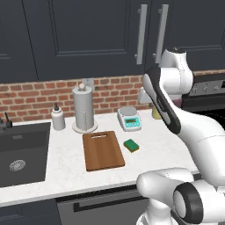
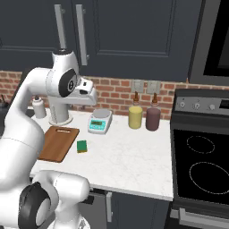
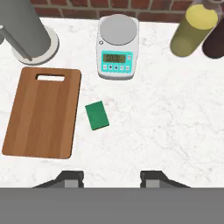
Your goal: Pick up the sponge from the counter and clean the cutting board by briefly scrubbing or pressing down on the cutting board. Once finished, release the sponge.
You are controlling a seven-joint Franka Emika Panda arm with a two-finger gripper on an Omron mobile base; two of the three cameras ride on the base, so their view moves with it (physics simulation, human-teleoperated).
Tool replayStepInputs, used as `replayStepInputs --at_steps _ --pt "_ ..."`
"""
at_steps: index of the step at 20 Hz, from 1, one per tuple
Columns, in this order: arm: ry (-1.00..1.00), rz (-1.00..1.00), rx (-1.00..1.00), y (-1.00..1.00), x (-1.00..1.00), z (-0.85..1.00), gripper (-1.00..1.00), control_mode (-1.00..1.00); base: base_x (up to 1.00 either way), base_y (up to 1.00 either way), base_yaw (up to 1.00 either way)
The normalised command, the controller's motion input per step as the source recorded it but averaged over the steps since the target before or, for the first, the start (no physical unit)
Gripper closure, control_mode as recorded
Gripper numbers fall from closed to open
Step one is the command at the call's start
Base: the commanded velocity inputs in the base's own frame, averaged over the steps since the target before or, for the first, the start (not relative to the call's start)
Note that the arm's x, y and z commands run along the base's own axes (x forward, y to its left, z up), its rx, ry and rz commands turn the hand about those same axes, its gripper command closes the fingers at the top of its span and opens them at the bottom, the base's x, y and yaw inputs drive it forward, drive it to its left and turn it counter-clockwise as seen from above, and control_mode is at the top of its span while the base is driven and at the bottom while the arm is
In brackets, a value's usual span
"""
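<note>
1. The sponge (image 3: pixel 97 115) lies flat on the tabletop (image 3: pixel 166 113), just right of the board (image 3: pixel 42 113), apart from it, green side up.
2. The board rests flat, its slot handle at the far end.
3. The gripper (image 3: pixel 112 179) hangs high above the tabletop, fingers spread, holding nothing, nearer than the sponge and a little to its right.
4. A scale (image 3: pixel 116 47) sits beyond the sponge; a towel holder (image 1: pixel 84 109) stands far left of it; two bottles (image 2: pixel 135 117) stand to the right.
</note>
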Motion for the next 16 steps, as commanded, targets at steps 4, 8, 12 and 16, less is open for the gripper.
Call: replayStepInputs --at_steps 4,8,12,16 --pt "0.00 0.00 0.00 0.00 -0.25 0.00 -1.00 -1.00 0.00 0.00 0.00" --pt "0.00 0.07 -0.05 0.01 -0.79 -0.14 -1.00 -1.00 0.00 0.00 0.00" --pt "0.01 0.06 -0.04 0.03 -0.99 -0.31 -1.00 -1.00 0.00 0.00 0.00" --pt "0.00 0.06 -0.04 0.19 -0.62 -0.63 -1.00 -1.00 0.00 0.00 0.00"
